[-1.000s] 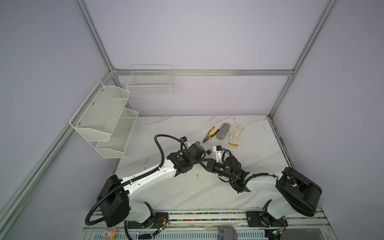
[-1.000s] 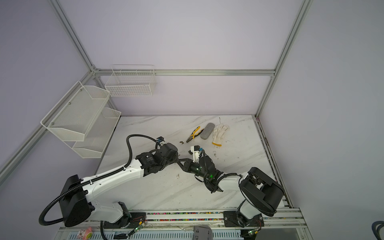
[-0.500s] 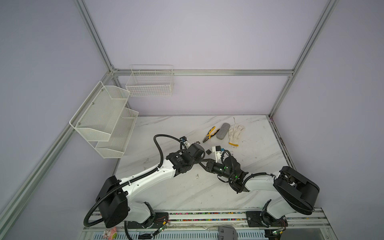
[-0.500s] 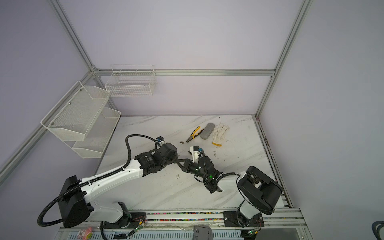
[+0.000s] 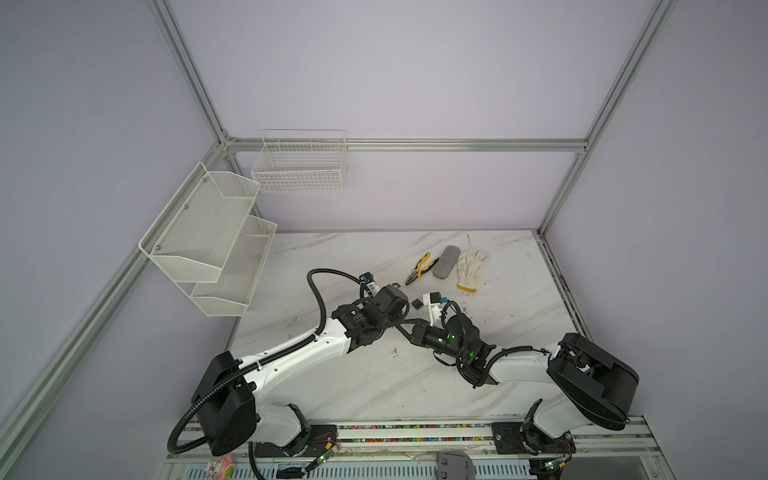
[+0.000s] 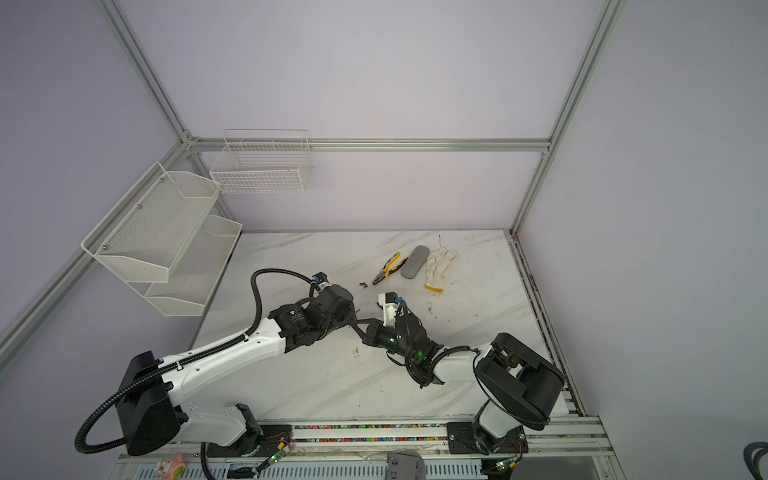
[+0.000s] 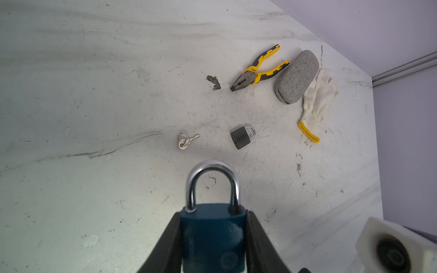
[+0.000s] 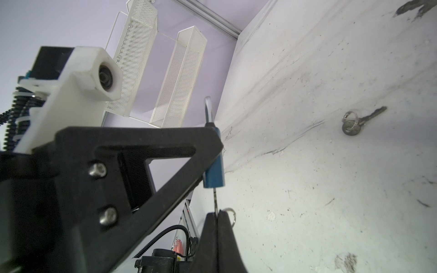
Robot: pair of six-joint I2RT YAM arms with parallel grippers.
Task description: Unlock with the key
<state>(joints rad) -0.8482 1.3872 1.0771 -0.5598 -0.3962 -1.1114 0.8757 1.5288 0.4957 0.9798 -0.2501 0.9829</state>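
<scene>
Left gripper point(image 7: 214, 217) of mine clamps blue padlock point(image 7: 212, 238) by its body, shackle closed, above table point(image 7: 94, 94). Right gripper point(image 8: 217, 216) pinches key point(image 8: 214, 198), blade meeting lock's underside.

Risks: thin key slips in pinch when turned; misaligned twist bends blade.

Wrists crowded. Bare marble below. Grey padlock point(image 7: 241, 137) and spare key point(image 7: 185, 140) lie beyond.

The right gripper point(image 8: 216, 214) closes. Its jaws, a little apart a second ago, now meet tight on the key point(image 8: 214, 198), whose thin blade stands out from the tips and reaches the underside of the blue padlock point(image 8: 214, 165). In both top views the right arm point(image 5: 515, 365) edges left. Its black elbow housing point(image 5: 592, 380) sits slightly farther left than before, and its white wrist camera point(image 5: 432, 309) also shifts a touch to the left.
</scene>
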